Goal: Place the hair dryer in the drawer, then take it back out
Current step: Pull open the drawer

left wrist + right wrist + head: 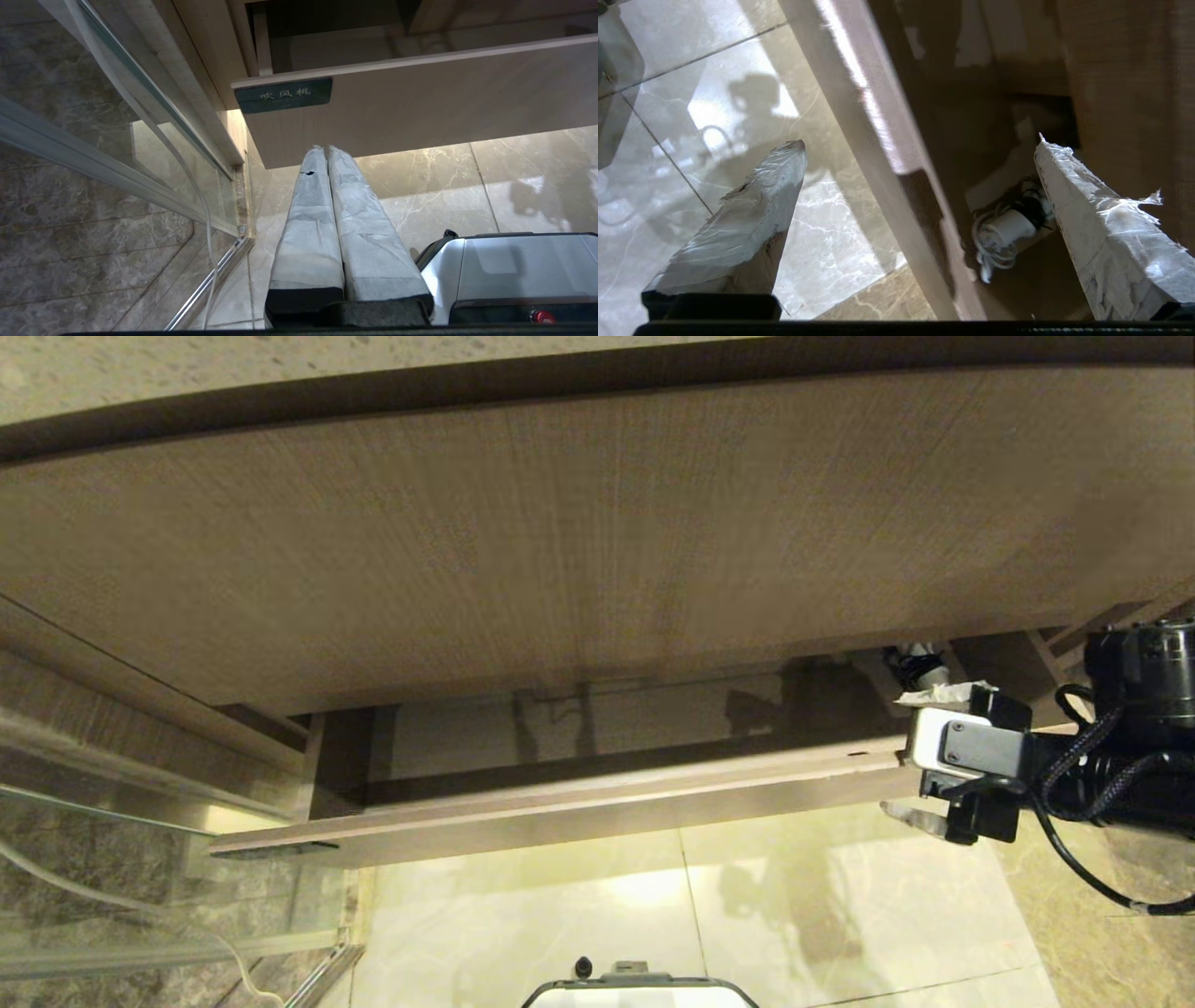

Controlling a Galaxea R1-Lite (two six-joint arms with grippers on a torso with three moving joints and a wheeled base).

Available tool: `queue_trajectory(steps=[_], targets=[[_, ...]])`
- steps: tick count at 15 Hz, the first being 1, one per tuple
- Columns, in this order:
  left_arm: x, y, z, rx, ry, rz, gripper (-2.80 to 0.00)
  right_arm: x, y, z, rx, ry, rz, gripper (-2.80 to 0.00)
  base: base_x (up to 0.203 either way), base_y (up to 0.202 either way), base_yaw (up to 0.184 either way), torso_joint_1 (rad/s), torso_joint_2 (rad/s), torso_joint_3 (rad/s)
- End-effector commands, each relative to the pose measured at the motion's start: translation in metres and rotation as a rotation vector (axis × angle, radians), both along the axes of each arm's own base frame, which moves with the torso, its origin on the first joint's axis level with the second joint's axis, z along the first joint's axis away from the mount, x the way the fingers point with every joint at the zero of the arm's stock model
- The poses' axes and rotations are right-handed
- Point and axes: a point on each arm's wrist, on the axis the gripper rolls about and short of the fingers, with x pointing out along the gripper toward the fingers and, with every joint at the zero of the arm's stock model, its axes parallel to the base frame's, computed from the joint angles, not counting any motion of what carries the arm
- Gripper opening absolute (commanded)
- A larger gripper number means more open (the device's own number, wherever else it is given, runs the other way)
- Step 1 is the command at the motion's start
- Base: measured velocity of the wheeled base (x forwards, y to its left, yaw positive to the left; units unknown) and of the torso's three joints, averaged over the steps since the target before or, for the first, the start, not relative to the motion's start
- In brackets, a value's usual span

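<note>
Drawer (597, 807): one, pulled out under the taller wood-grain panel (560, 541).
Hair dryer (1011, 226): one, lying inside the drawer at its right end, cord bundled.
Right gripper (920, 186): fingers wide apart, straddling the drawer front, empty.
Left gripper (327, 156): two fingers pressed together, parked low.

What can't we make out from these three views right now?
- Hair dryer: the right wrist view shows only part of it, lying in the drawer; a right gripper finger covers the rest. The head view shows a sliver, under the upper panel.
- Drawer interior: mostly hidden in the head view by that panel.
- Left gripper: outside the head view; seen only in the left wrist view.
</note>
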Motion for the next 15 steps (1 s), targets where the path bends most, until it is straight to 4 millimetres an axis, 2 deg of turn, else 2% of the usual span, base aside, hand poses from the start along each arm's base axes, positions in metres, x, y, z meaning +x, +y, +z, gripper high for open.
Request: queue_trajectory(steps=[1,3,4,6,7,9,10,12,13,15], targets=[[0.0,0.0,0.0,0.0,0.0,0.0,-2.8,-0.015,-0.003,0.013,0.003,-0.049,0.004,-2.8,0.0,0.0,0.0,0.0,0.0,0.0],[0.0,0.0,0.0,0.0,0.001,0.0,-2.8,-0.017,-0.003,0.015,0.008,-0.042,-0.001,-2.8,0.0,0.0,0.0,0.0,0.0,0.0],[0.0,0.0,0.0,0.0,0.0,0.0,-2.8,-0.025,-0.005,0.021,0.02,-0.05,-0.011,-2.8,0.0,0.0,0.0,0.0,0.0,0.0],[0.0,0.0,0.0,0.0,0.0,0.0,-2.8,-0.053,-0.012,0.045,0.057,-0.105,-0.063,-2.8,0.0,0.0,0.0,0.0,0.0,0.0],[0.0,0.0,0.0,0.0,0.0,0.0,-2.8,-0.061,-0.015,0.049,0.067,-0.097,-0.102,-2.8,0.0,0.0,0.0,0.0,0.0,0.0],[0.0,0.0,0.0,0.0,-0.001,0.0,-2.8,-0.063,-0.016,0.051,0.075,-0.088,-0.136,-2.8,0.0,0.0,0.0,0.0,0.0,0.0],[0.0,0.0,0.0,0.0,-0.001,0.0,-2.8,-0.069,-0.02,0.054,0.105,-0.039,-0.238,-2.8,0.0,0.0,0.0,0.0,0.0,0.0],[0.0,0.0,0.0,0.0,0.001,0.0,-2.8,-0.095,-0.028,0.045,0.187,0.223,-0.509,-2.8,0.0,0.0,0.0,0.0,0.0,0.0],[0.0,0.0,0.0,0.0,0.001,0.0,-2.8,-0.107,-0.032,0.046,0.224,0.275,-0.628,-2.8,0.0,0.0,0.0,0.0,0.0,0.0],[0.0,0.0,0.0,0.0,0.001,0.0,-2.8,-0.117,-0.034,0.046,0.265,0.281,-0.711,-2.8,0.0,0.0,0.0,0.0,0.0,0.0]])
